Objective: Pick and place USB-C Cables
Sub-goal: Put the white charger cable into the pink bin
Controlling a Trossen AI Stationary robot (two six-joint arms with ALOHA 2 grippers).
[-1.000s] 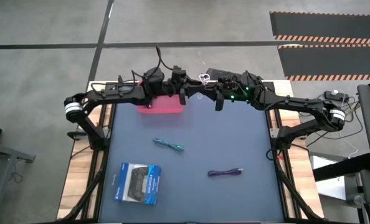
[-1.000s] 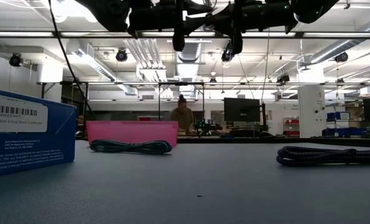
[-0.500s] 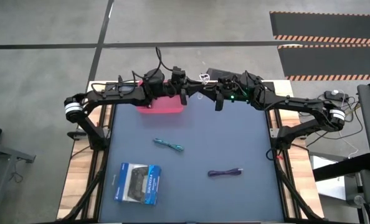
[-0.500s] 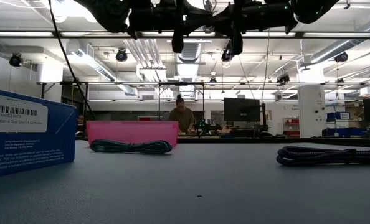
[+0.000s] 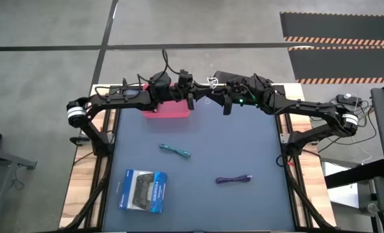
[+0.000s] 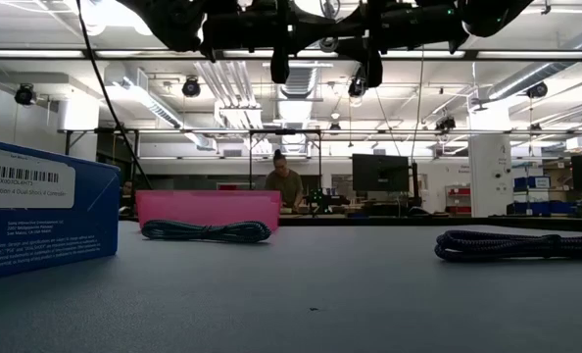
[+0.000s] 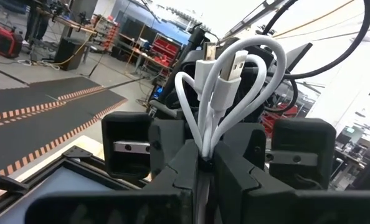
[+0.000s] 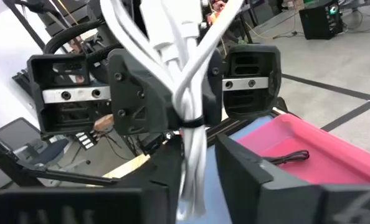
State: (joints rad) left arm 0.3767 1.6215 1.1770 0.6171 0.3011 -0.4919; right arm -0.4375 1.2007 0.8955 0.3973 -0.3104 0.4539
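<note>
Both grippers meet in the air over the table's far edge, just right of the pink tray. Between them is the white cable, a small tied bundle. My left gripper is shut on it, and my right gripper is opening. The black cable lies inside the tray. The teal cable lies flat at the table's middle. The purple cable lies nearer the front right. My left gripper pinches the white cable between its two fingers at the bundle's middle, coming level from the table's left. The loops and plugs stick out past the fingertips, lifted clear of the table. My right gripper comes level from the table's right. The strands below the tie run between its two fingers, just under the left fingers.
A blue-and-white boxed game controller lies at the near left and fills the low view's left side as the box. The tray stands behind the teal cable. A person stands in the room beyond the table.
</note>
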